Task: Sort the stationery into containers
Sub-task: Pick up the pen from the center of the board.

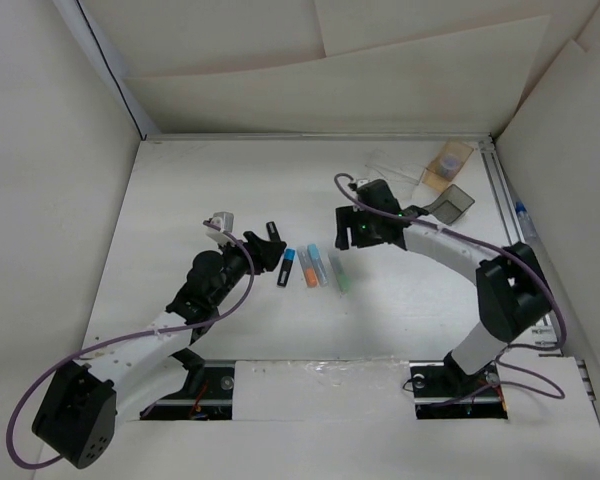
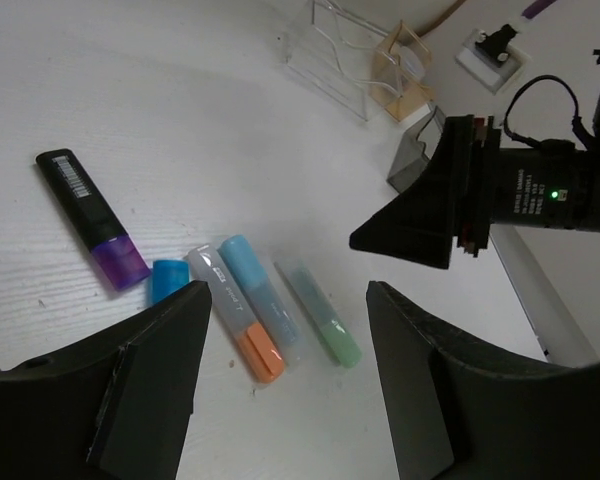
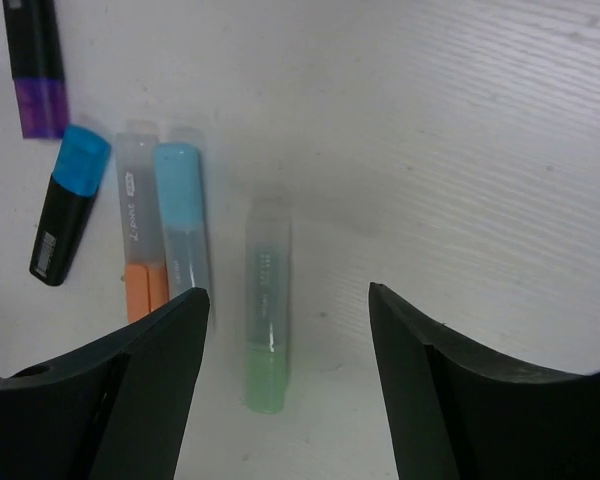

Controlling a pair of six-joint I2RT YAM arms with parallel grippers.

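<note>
1. Right wrist view: the right tool (image 3: pixel 285 295) has its fingers wide apart and holds nothing. The green-ended marker (image 3: pixel 267 315) shows between them, lying on the tabletop (image 3: pixel 480 120) with neither finger touching it.
2. At 9 o'clock of that marker, a little apart from it, the light-blue-capped marker (image 3: pixel 180 215) and the orange-ended marker (image 3: pixel 138 240) lie side by side and touching. Further toward 9 o'clock is the black marker with a blue cap (image 3: pixel 72 200), and the black marker with a purple end (image 3: pixel 35 70) is at 11 o'clock. This view shows the lettering on the pale bodies, and it is too small to read.
3. Left wrist view: the left tool (image 2: pixel 285 295) also has its fingers apart, with nothing gripped. The same five markers lie beyond its tips.
4. This view adds what the right wrist misses. The right tool hangs at 3 o'clock. Beyond it stand the clear box (image 2: pixel 330 50), the tan-orange box (image 2: pixel 405 75) and the smoky grey box (image 2: pixel 412 165), clustered near 1 o'clock.
5. Top view: here both arms show together. The marker row lies mid-tabletop between the tools, and the boxes stand well apart from it at 2 o'clock. Something bluish sits in the tan-orange box, too small to name.
</note>
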